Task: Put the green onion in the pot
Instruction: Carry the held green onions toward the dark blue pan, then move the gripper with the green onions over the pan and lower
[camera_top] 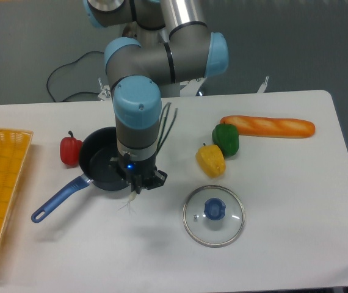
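Observation:
My gripper (139, 182) is shut on the green onion (164, 125) near its white rooted bulb, which hangs just below the fingers at the pot's front right rim. The onion's dark green leaves rise behind the wrist, lifted off the table; its middle is hidden by the arm. The pot (101, 163) is a dark navy saucepan whose blue handle (58, 199) points to the lower left. The arm covers the pot's right part.
A red pepper (70, 149) sits left of the pot. A yellow pepper (210, 160), a green pepper (226, 138) and a baguette (268, 126) lie to the right. A glass lid (213, 215) lies at front right. A yellow basket (0, 183) stands at the far left.

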